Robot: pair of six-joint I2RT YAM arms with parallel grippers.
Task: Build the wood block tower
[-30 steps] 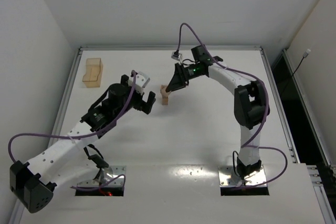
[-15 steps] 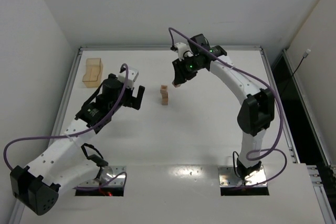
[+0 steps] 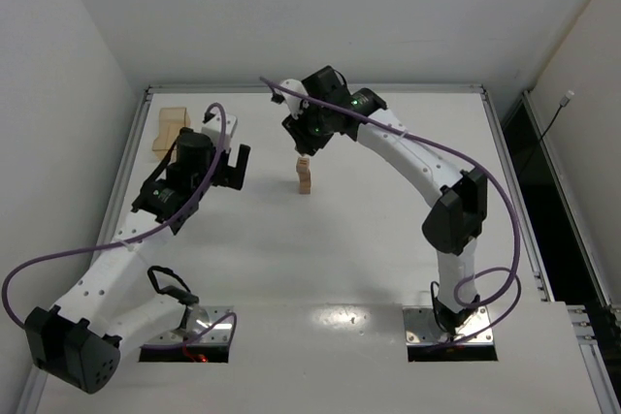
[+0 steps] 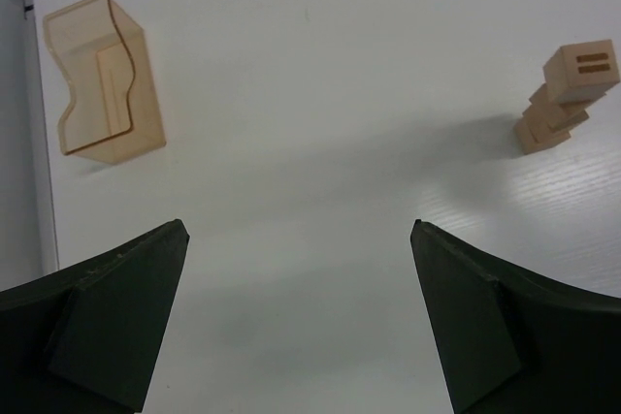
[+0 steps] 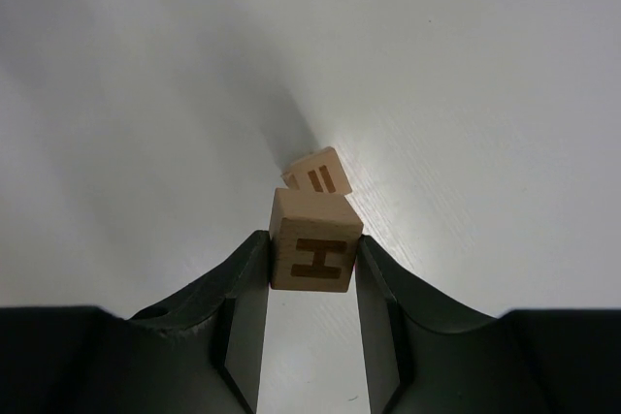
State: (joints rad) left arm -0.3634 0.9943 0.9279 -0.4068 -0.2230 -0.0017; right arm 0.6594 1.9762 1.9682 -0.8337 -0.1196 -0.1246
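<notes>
The wood block tower (image 3: 305, 179) is a thin column of small tan cubes in the middle of the table. It also shows in the left wrist view (image 4: 566, 96), its cubes slightly twisted. In the right wrist view its top cube (image 5: 320, 177) bears two dark bars. My right gripper (image 5: 310, 251) is shut on a tan cube marked H (image 5: 312, 254) and holds it just above the tower top. In the top view this gripper (image 3: 304, 149) hangs over the tower. My left gripper (image 3: 233, 164) is open and empty, left of the tower; its fingers (image 4: 126, 317) stand wide apart.
A larger pale translucent tan box (image 3: 171, 133) lies at the far left of the table, also in the left wrist view (image 4: 102, 79). The white table (image 3: 388, 239) has a raised rim along the back and sides.
My right gripper has swung left, from beside the tower's right to directly above it. My left gripper has drawn back to the left, away from the tower.
</notes>
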